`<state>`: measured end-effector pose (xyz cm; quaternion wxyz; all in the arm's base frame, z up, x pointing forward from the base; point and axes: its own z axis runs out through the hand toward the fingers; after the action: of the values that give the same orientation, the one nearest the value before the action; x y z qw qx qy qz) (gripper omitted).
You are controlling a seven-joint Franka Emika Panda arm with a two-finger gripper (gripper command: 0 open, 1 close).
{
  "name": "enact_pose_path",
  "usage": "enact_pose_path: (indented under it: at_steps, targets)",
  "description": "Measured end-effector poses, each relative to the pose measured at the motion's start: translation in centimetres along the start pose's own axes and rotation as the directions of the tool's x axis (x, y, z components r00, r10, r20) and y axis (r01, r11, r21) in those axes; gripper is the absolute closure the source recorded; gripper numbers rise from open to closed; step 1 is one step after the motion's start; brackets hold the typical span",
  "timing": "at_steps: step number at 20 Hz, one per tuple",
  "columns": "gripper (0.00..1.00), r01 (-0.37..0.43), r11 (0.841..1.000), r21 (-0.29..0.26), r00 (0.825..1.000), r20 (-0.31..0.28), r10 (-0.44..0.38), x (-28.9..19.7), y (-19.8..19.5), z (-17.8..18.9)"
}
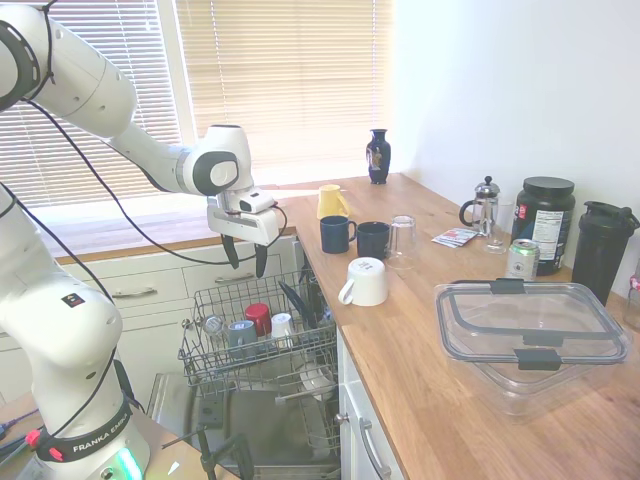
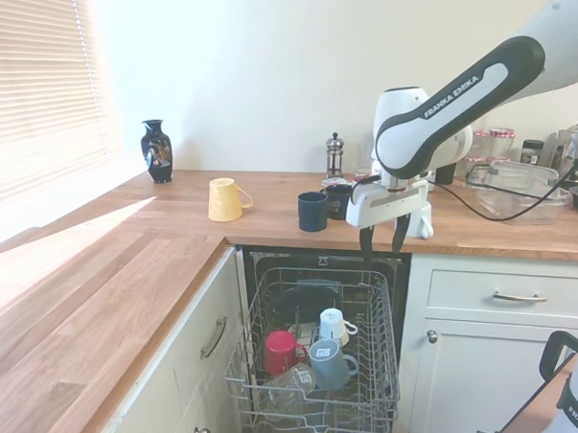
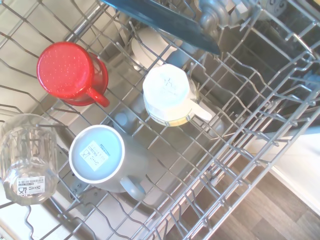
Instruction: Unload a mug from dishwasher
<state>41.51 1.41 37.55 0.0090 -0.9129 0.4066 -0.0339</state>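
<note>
Your end effector (image 1: 246,258) hangs above the pulled-out rack of the dishwasher (image 1: 300,372), fingers pointing straight down, spread fully wide, holding nothing. It sits well apart from anything in the rack.

The mug (image 1: 241,335) you want is the slate one, parked in the rack. It lies below the end effector and a bit off toward the rack's outer end, the end away from the cabinet, as the second exterior view shows (image 2: 330,363). So the coming move looks like a descent plus a small shift outward.

The mug is upside down: base up, mouth down, long axis roughly vertical. In the wrist view (image 3: 98,157) you see its base with a sticker on it, and the handle sticks out sideways toward the rack's open edge.

Neighbours are tight. The red mug (image 1: 259,318) is just beside it, the white mug (image 1: 282,327) close on the other side, and a clear glass (image 3: 27,159) is next to it too. Watch the fingers don't catch those or the wire tines going in.

Judgement: approach step, grasp not yet started.
</note>
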Motion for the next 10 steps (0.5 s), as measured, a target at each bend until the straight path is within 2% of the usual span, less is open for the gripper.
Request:
enact_pose_path:
  at_steps: [5,10]
  targets:
    - [0.0,0.038,0.999,-0.001,0.999,0.001,-0.038,-0.5,-1.5,-0.3]
    - [0.0,0.161,0.984,-0.07,0.987,0.023,-0.16,-2.4,-5.2,1.5]
